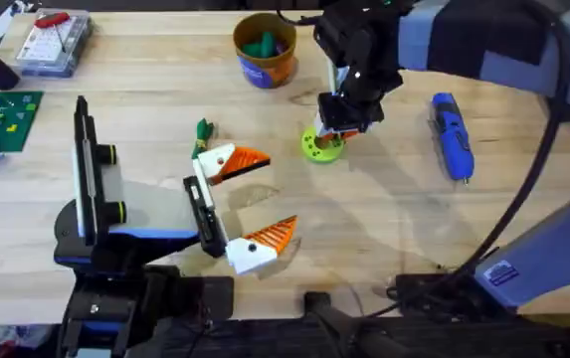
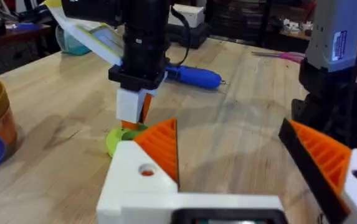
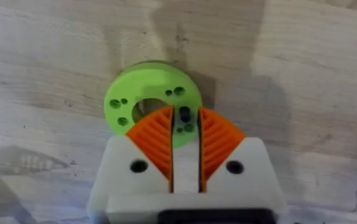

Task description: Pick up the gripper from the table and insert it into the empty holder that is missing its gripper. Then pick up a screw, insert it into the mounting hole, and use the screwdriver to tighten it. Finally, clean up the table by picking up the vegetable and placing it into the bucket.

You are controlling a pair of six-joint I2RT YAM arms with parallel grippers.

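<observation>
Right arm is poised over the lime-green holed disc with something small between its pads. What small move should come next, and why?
Probably a short closing of the jaws. The right pincer has a small dark screw between its nearly shut orange ribbed pads, not yet gripped, standing in a hole of the lime-green holed disc. Closing should grip the screw. The bright blue cylindrical screwdriver lies untouched on the wooden table.

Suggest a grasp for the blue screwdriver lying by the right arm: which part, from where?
Grip the screwdriver across its thick blue barrel, near mid-length, coming straight down from above. It lies flat on the table, its long axis running roughly away from the bases, thin metal tip toward them, so the jaws should close across the width. Nothing crowds its sides.
</observation>
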